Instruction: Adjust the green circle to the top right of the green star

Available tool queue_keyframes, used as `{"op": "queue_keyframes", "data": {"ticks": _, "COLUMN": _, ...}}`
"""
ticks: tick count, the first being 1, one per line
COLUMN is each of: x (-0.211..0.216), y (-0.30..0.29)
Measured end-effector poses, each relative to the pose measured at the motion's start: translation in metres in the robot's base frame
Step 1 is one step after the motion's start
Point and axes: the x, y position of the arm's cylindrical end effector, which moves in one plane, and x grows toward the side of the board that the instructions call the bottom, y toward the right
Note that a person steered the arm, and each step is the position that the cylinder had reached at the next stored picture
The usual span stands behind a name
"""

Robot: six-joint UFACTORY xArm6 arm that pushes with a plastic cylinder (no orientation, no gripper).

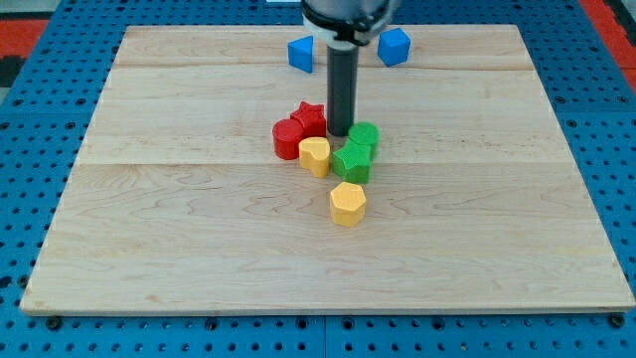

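The green circle (365,135) sits just up and right of the green star (352,161), touching it, near the board's middle. My tip (341,132) stands right at the green circle's left edge, between it and the red star (310,117), just above the green star.
A red round block (288,138) and a yellow block (315,155) crowd the left of the green star. Another yellow block (348,203) lies below it. Two blue blocks (301,53) (394,46) sit near the wooden board's (149,229) top edge.
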Motion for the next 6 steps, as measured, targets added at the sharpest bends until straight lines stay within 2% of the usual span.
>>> {"op": "queue_keyframes", "data": {"ticks": 1, "x": 0.0, "y": 0.0}}
{"op": "queue_keyframes", "data": {"ticks": 2, "x": -0.026, "y": 0.087}}
{"op": "queue_keyframes", "data": {"ticks": 3, "x": 0.033, "y": 0.134}}
{"op": "queue_keyframes", "data": {"ticks": 4, "x": 0.039, "y": 0.096}}
{"op": "queue_keyframes", "data": {"ticks": 6, "x": 0.023, "y": 0.086}}
